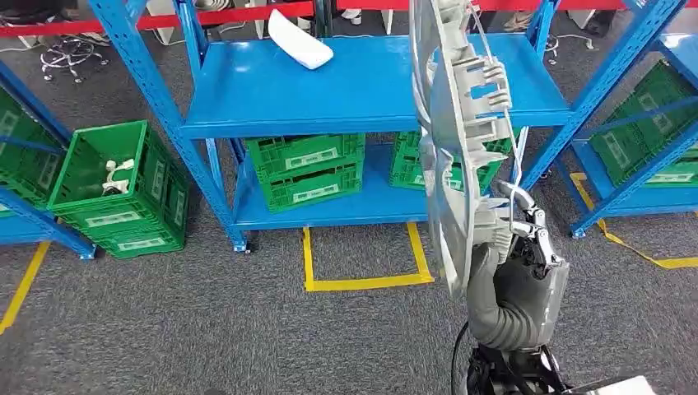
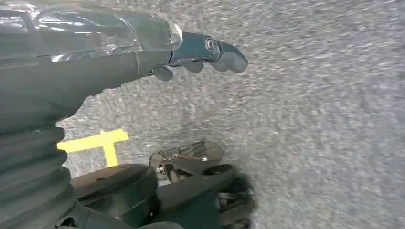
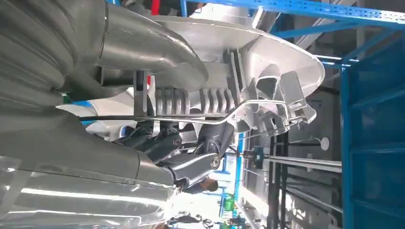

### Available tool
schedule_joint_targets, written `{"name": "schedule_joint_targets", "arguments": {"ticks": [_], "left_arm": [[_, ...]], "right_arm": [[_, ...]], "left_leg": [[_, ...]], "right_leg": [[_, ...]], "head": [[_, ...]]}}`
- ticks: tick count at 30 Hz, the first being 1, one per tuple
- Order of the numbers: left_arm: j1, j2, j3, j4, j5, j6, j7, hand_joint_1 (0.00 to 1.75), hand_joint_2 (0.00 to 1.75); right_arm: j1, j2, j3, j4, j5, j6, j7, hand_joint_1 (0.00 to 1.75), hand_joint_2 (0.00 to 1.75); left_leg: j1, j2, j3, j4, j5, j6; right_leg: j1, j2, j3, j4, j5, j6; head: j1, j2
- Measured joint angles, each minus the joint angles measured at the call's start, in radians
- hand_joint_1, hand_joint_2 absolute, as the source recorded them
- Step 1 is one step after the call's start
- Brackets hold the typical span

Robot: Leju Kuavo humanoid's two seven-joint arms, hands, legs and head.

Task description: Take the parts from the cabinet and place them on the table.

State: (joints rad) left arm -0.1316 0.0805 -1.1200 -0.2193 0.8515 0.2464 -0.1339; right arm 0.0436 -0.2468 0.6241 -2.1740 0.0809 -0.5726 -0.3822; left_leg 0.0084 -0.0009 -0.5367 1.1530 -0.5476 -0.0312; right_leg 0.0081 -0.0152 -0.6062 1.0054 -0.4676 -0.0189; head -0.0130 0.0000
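Note:
My right hand (image 1: 520,232) grips a large silver-grey moulded part (image 1: 458,132) by its lower end and holds it upright, edge-on, in front of the blue shelf unit (image 1: 362,90). In the right wrist view the dark fingers (image 3: 188,150) wrap the ribbed underside of the same part (image 3: 267,67), with a thin metal rod running along it. A second white part (image 1: 300,40) lies on the upper shelf at the back. My left hand (image 2: 205,52) hangs over the grey floor and holds nothing, its fingers loosely extended.
Green crates (image 1: 309,169) sit on the low shelf, and another green crate (image 1: 115,193) with small white pieces stands at the left. More blue racks with green crates (image 1: 654,123) flank the right. Yellow tape (image 1: 366,281) marks a floor square.

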Motion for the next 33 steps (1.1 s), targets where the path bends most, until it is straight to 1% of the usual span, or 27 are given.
{"name": "schedule_joint_targets", "arguments": {"ticks": [1, 2, 4, 5, 6, 7, 9, 10, 11, 12, 14, 15, 16, 17, 20, 21, 22, 23, 25, 26, 27, 28, 29, 30, 31, 32, 33], "left_arm": [[-0.002, 0.001, 0.000, 0.000, 0.000, 0.000, 0.001, 0.00, 1.75], [-0.004, 0.003, 0.000, 0.000, -0.002, 0.000, 0.001, 0.00, 1.75], [-0.006, 0.003, 0.000, 0.000, -0.005, 0.000, 0.010, 0.00, 1.75], [-0.003, 0.003, 0.000, 0.000, -0.004, 0.000, 0.019, 0.00, 1.75], [-0.004, 0.003, 0.000, 0.000, -0.004, -0.002, 0.027, 0.00, 1.75], [-0.004, 0.003, 0.000, -0.001, -0.002, -0.002, 0.035, 0.00, 1.75], [-0.003, 0.001, 0.000, -0.003, 0.001, -0.003, 0.032, 0.00, 1.75], [-0.003, 0.001, 0.000, -0.004, 0.003, -0.003, 0.024, 0.00, 1.75], [-0.002, -0.002, 0.000, -0.005, 0.005, -0.003, 0.011, 0.00, 1.75], [-0.001, -0.006, 0.000, -0.005, 0.005, -0.003, -0.002, 0.00, 1.75], [0.000, -0.017, 0.000, -0.006, 0.005, -0.002, -0.026, 0.00, 1.75], [0.000, -0.023, 0.000, -0.006, 0.004, -0.004, -0.029, 0.00, 1.75], [0.001, -0.029, 0.000, -0.007, 0.003, -0.005, -0.030, 0.00, 1.75], [0.002, -0.035, 0.000, -0.007, 0.001, -0.006, -0.028, 0.00, 1.75], [0.004, -0.050, 0.000, -0.006, -0.009, -0.011, 0.007, 0.00, 1.75], [0.003, -0.052, 0.000, -0.006, -0.012, -0.012, 0.019, 0.00, 1.75], [0.001, -0.053, 0.000, -0.006, -0.013, -0.015, 0.030, 0.00, 1.75], [0.001, -0.053, 0.000, -0.007, -0.013, -0.015, 0.033, 0.00, 1.75], [0.007, -0.054, 0.000, -0.006, -0.013, -0.010, 0.020, 0.00, 1.75], [0.007, -0.053, 0.000, -0.006, -0.007, -0.002, 0.004, 0.00, 1.75], [0.007, -0.054, 0.000, -0.006, -0.004, 0.003, -0.012, 0.00, 1.75], [0.007, -0.054, 0.000, -0.006, -0.002, 0.006, -0.027, 0.00, 1.75], [0.007, -0.053, 0.000, -0.006, 0.000, 0.008, -0.035, 0.00, 1.75], [0.007, -0.053, 0.000, -0.006, 0.003, 0.010, -0.040, 0.00, 1.75], [0.006, -0.051, 0.000, -0.006, 0.003, 0.011, -0.042, 0.00, 1.75], [0.007, -0.048, 0.000, -0.006, 0.003, 0.011, -0.043, 0.00, 1.75], [0.009, -0.050, 0.000, -0.006, 0.003, 0.011, -0.046, 0.00, 1.75]], "right_arm": [[0.006, 0.000, 0.001, -0.002, 0.000, -0.001, -0.001, 1.75, 1.75], [0.009, 0.000, 0.002, -0.002, -0.003, -0.002, -0.001, 1.75, 1.75], [0.009, 0.000, 0.003, 0.000, -0.007, -0.008, -0.004, 1.75, 1.75], [0.011, 0.000, 0.004, 0.000, -0.007, -0.011, -0.008, 1.75, 1.75], [0.013, -0.001, 0.005, 0.001, -0.006, -0.015, -0.016, 1.75, 1.75], [0.011, -0.001, 0.007, 0.003, -0.006, -0.018, -0.022, 1.75, 1.75], [0.009, 0.000, 0.011, 0.003, -0.005, -0.020, -0.027, 1.75, 1.75], [0.008, -0.001, 0.013, 0.003, -0.003, -0.015, -0.027, 1.75, 1.75], [0.007, -0.001, 0.014, 0.003, -0.002, -0.009, -0.027, 1.75, 1.75], [0.004, -0.001, 0.014, 0.003, 0.001, -0.001, -0.024, 1.75, 1.75], [-0.002, -0.003, 0.017, 0.003, 0.013, 0.012, -0.002, 1.75, 1.75], [-0.007, -0.005, 0.018, 0.002, 0.018, 0.016, 0.012, 1.75, 1.75], [-0.014, -0.006, 0.018, 0.002, 0.024, 0.019, 0.022, 1.75, 1.75], [-0.021, -0.007, 0.019, 0.001, 0.032, 0.021, 0.033, 1.75, 1.75], [-0.024, -0.007, 0.021, -0.011, 0.063, 0.021, 0.073, 1.75, 1.75], [-0.024, -0.008, 0.021, -0.016, 0.068, 0.020, 0.082, 1.75, 1.75], [-0.024, -0.010, 0.022, -0.020, 0.074, 0.019, 0.090, 1.75, 1.75], [-0.025, -0.011, 0.022, -0.021, 0.076, 0.015, 0.096, 1.75, 1.75], [-0.025, -0.012, 0.022, -0.023, 0.078, 0.013, 0.098, 1.75, 1.75], [-0.025, -0.013, 0.022, -0.024, 0.078, 0.011, 0.098, 1.75, 1.75], [-0.025, -0.015, 0.022, -0.026, 0.077, 0.011, 0.099, 1.75, 1.75], [-0.026, -0.016, 0.022, -0.028, 0.077, 0.011, 0.100, 1.75, 1.75], [-0.026, -0.016, 0.023, -0.030, 0.077, 0.012, 0.100, 1.75, 1.75], [-0.026, -0.016, 0.023, -0.031, 0.077, 0.013, 0.100, 1.75, 1.75], [-0.026, -0.017, 0.024, -0.033, 0.077, 0.013, 0.100, 1.75, 1.75], [-0.032, -0.017, 0.025, -0.034, 0.077, 0.013, 0.100, 1.75, 1.75], [-0.033, -0.018, 0.026, -0.034, 0.077, 0.013, 0.102, 1.75, 1.75]], "left_leg": [[-0.002, 0.001, 0.072, -0.094, -0.033, 0.003], [-0.003, 0.001, 0.096, -0.149, -0.061, 0.013], [-0.008, -0.003, 0.082, -0.150, -0.060, 0.019], [-0.004, -0.002, 0.072, -0.154, -0.049, 0.034], [0.002, 0.002, 0.061, -0.157, -0.038, 0.045], [0.002, 0.000, 0.048, -0.157, -0.026, 0.052], [0.001, 0.001, 0.025, -0.157, -0.006, 0.058], [0.001, 0.003, 0.015, -0.156, 0.003, 0.059], [0.000, 0.009, 0.004, -0.156, 0.011, 0.059], [0.000, 0.014, -0.006, -0.155, 0.019, 0.058], [-0.001, 0.028, -0.021, -0.156, 0.032, 0.054], [-0.002, 0.036, -0.022, -0.156, 0.035, 0.051], [-0.005, 0.046, -0.022, -0.155, 0.038, 0.047], [-0.008, 0.059, -0.025, -0.153, 0.041, 0.043], [-0.009, 0.101, -0.028, -0.154, 0.051, 0.027], [-0.010, 0.096, -0.033, -0.152, 0.045, 0.021], [-0.002, 0.011, -0.043, -0.127, 0.013, 0.013], [0.000, -0.011, -0.064, -0.075, -0.028, 0.013], [-0.001, -0.013, -0.131, 0.094, -0.112, 0.010], [-0.001, -0.010, -0.150, 0.140, -0.123, 0.010], [-0.001, -0.005, -0.147, 0.143, -0.108, 0.012], [-0.001, -0.004, -0.126, 0.107, -0.075, 0.014], [-0.001, -0.009, -0.085, 0.038, -0.030, 0.019], [-0.002, -0.037, -0.035, -0.053, 0.013, 0.026], [0.001, -0.108, -0.012, -0.106, 0.011, 0.038], [0.007, -0.127, -0.002, -0.117, 0.015, 0.035], [0.001, -0.115, -0.002, -0.120, 0.016, 0.032]], "right_leg": [[0.004, 0.001, -0.013, 0.015, 0.002, 0.004], [0.003, -0.001, -0.018, 0.022, 0.007, 0.010], [0.000, -0.002, -0.030, 0.023, 0.028, 0.021], [0.003, 0.000, -0.036, 0.022, 0.037, 0.026], [0.000, 0.007, -0.048, 0.030, 0.017, 0.033], [-0.001, 0.011, -0.062, 0.061, -0.035, 0.044], [-0.009, 0.010, -0.087, 0.190, -0.142, 0.057], [-0.011, 0.011, -0.098, 0.258, -0.170, 0.060], [-0.013, 0.010, -0.100, 0.307, -0.165, 0.062], [-0.015, 0.010, -0.090, 0.314, -0.138, 0.063], [-0.014, 0.004, -0.003, 0.195, -0.070, 0.058], [-0.013, -0.015, 0.059, 0.101, -0.056, 0.053], [-0.008, -0.054, 0.120, 0.015, -0.060, 0.044], [-0.001, -0.058, 0.142, -0.034, -0.067, 0.036], [0.002, -0.028, 0.131, -0.046, -0.067, 0.021], [-0.005, -0.020, 0.131, -0.060, -0.058, 0.011], [-0.007, -0.010, 0.125, -0.066, -0.047, 0.002], [-0.007, -0.002, 0.119, -0.065, -0.044, -0.003], [0.000, 0.017, 0.106, -0.059, -0.039, -0.010], [0.002, 0.028, 0.099, -0.054, -0.036, -0.011], [0.004, 0.038, 0.092, -0.048, -0.036, -0.010], [0.005, 0.048, 0.087, -0.041, -0.036, -0.010], [0.006, 0.060, 0.084, -0.034, -0.037, -0.010], [0.006, 0.072, 0.081, -0.026, -0.039, -0.007], [0.000, 0.077, 0.073, -0.018, -0.042, -0.005], [0.002, 0.089, 0.060, -0.008, -0.043, 0.001], [-0.006, 0.099, 0.055, -0.008, -0.039, 0.007]], "head": [[-0.003, 0.000], [-0.004, 0.000], [-0.004, 0.000], [-0.002, 0.000], [-0.010, 0.000], [0.002, 0.000], [0.013, 0.000], [0.015, 0.000], [0.018, 0.000], [0.023, 0.000], [0.024, 0.000], [0.025, 0.000], [0.024, 0.000], [0.025, 0.000], [0.024, 0.000], [0.019, 0.000], [0.010, 0.000], [0.004, 0.000], [-0.004, 0.000], [-0.005, 0.000], [-0.005, 0.000], [-0.005, 0.000], [-0.005, 0.000], [-0.007, 0.000], [-0.006, 0.000], [-0.003, 0.000], [-0.002, 0.000]]}}
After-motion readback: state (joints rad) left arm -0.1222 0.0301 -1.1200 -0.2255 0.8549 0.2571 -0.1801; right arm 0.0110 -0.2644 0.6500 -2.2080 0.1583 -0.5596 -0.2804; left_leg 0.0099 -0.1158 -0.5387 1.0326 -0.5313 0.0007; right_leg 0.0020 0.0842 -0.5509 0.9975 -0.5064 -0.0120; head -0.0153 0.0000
